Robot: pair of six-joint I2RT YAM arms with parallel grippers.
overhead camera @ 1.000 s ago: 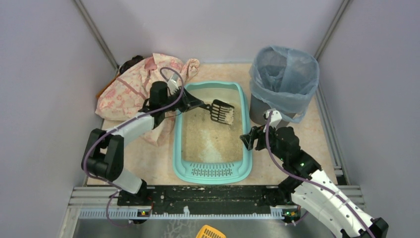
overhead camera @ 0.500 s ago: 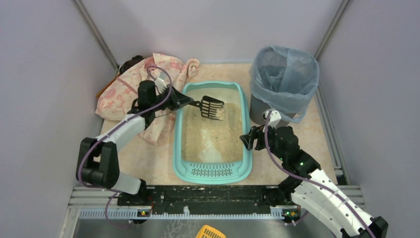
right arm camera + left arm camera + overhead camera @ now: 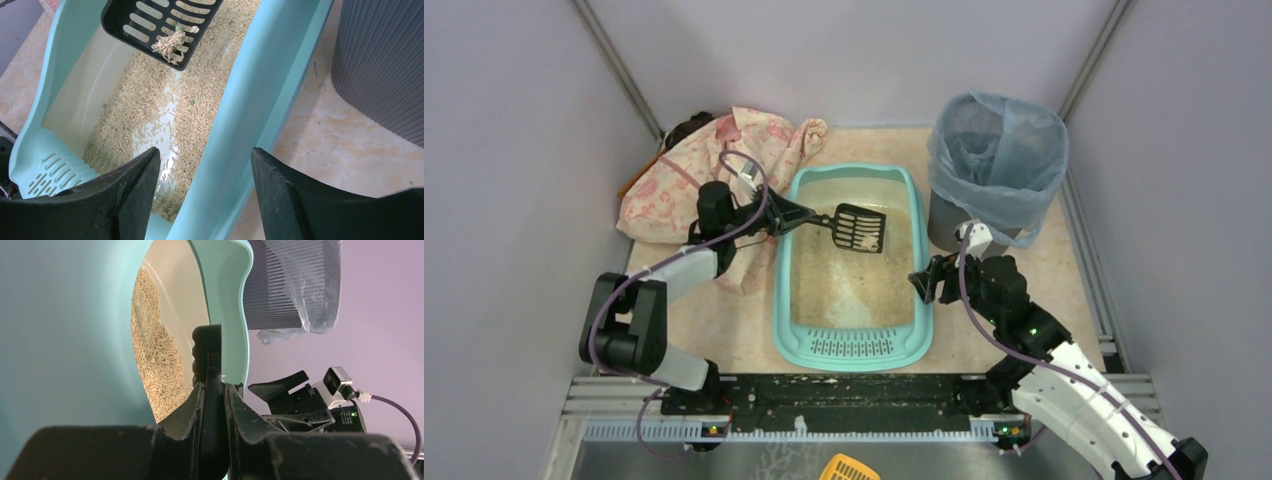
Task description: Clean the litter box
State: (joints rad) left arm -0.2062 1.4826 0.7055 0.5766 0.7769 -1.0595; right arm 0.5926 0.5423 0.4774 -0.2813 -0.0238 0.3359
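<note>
At mid-table, between the pink cloth point(image 3: 714, 170) and the grey bin point(image 3: 944, 228), the litter box point(image 3: 781, 300) is sitting lengthwise, with its grille end nearest the arm bases.

Left gripper point(image 3: 776, 217) is clamping the black scoop point(image 3: 860, 228) by the handle, with the pads pressed tight on it in the wrist view. The scoop head is hanging over the far half of the box, above the litter point(image 3: 849, 285), not over the bin. It is carrying a small clump of pellets point(image 3: 170, 42) at one edge, and most slots are showing through empty.

Right gripper point(image 3: 205, 200) is sitting at the box's right rim with jaws spread and the wall running between them. I can't tell if the fingers are touching it. It is looking like a brace, not a grip.

Progress, my read: early-to-mid.
- One sift is underway. The bin's inside isn't readable from here, so I can't count dumps.
- The litter is lying uneven, with a bare strip of floor showing mid-box.
- A few green specks point(image 3: 191, 101) are sitting in the pellets near the right wall.

Left to do: carry the load across to the bin, dump it, repeat for the specks, then level the litter.
</note>
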